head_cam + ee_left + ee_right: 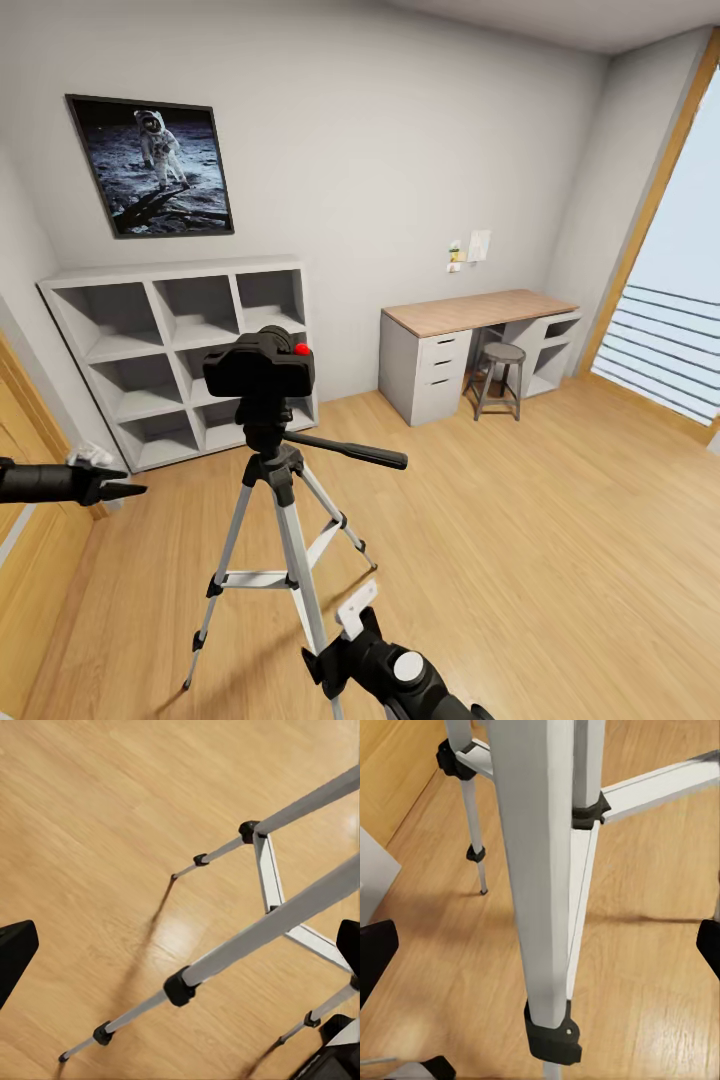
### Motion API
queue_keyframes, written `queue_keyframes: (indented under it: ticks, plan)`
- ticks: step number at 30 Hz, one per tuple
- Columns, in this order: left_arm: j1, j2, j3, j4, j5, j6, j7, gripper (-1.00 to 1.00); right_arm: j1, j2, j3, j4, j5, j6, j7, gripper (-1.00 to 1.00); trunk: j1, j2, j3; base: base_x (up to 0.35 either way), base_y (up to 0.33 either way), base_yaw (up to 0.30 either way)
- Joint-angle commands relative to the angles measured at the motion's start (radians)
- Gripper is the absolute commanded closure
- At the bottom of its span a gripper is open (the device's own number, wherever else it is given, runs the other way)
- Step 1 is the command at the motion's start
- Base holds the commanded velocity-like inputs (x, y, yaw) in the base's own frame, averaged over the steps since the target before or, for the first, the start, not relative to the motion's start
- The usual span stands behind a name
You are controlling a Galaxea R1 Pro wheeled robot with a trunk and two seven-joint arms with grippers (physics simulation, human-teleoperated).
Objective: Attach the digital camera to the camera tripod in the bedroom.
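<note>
Item one, the camera (262, 365): we logged a small black boxy body with a red button on top, seated on the head of the tripod (280, 520) at centre-left of the head view. The tripod had silver legs with black joints and feet, a black head, and a long black handle pointing toward the right of the frame. It stood on the floor (520, 540).

Item two, the room: we noted light wood planks, grey walls, a white cube shelf (180, 350) at upper left with an astronaut poster (150, 165) above it, a desk (475, 345) with a grey stool (500, 378) right of centre, and a wood-framed window (665, 290) at the far right.

Item three, the grippers: the left gripper (118, 490) reached in from the left edge, apart from the tripod; the right gripper (352, 615) rose from the bottom edge just beside a leg. In each wrist view we saw the fingers at opposite edges, spread wide and holding nothing.

Item four, the wrist views also gave us the leg braces (268, 879), the leg locks (553, 1033) and the feet on the planks.
</note>
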State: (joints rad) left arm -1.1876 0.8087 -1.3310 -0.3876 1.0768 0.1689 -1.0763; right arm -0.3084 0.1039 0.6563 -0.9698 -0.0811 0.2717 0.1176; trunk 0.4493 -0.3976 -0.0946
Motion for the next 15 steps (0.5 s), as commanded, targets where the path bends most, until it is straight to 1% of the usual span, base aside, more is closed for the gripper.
queue_keyframes:
  ticks: [1,4,5,7,11,15]
  plan:
    - [0.007,-0.001,0.006,0.001,0.011,0.011,-0.001,-1.00,0.000,-0.003,0.000,0.000,-0.007,0.006,0.001,-1.00,0.001,-0.002,-0.002,0.000,0.000,0.000]
    - [0.035,-0.013,0.032,0.008,0.010,0.012,0.001,-1.00,0.001,-0.007,-0.001,0.003,-0.006,0.007,0.002,-1.00,0.001,-0.002,-0.002,0.000,0.000,0.000]
    - [0.035,-0.013,0.032,0.008,0.010,0.012,0.001,-1.00,0.001,-0.007,-0.001,0.003,-0.006,0.007,0.002,-1.00,0.001,-0.002,-0.002,0.000,0.000,0.000]
    - [0.054,-0.022,0.042,0.018,0.010,0.012,0.006,-1.00,0.002,-0.009,-0.002,0.005,-0.005,0.008,0.002,-1.00,0.001,-0.002,-0.002,0.000,0.000,0.000]
    - [0.076,-0.032,0.050,0.037,0.010,0.013,0.014,-1.00,0.003,-0.011,-0.002,0.013,-0.006,0.009,0.003,-1.00,0.001,-0.002,-0.002,0.000,0.000,0.000]
    - [0.097,-0.037,0.055,0.051,0.011,0.012,0.020,-1.00,0.003,-0.013,-0.004,0.027,-0.006,0.011,0.003,-1.00,0.001,-0.002,-0.002,0.000,0.000,0.000]
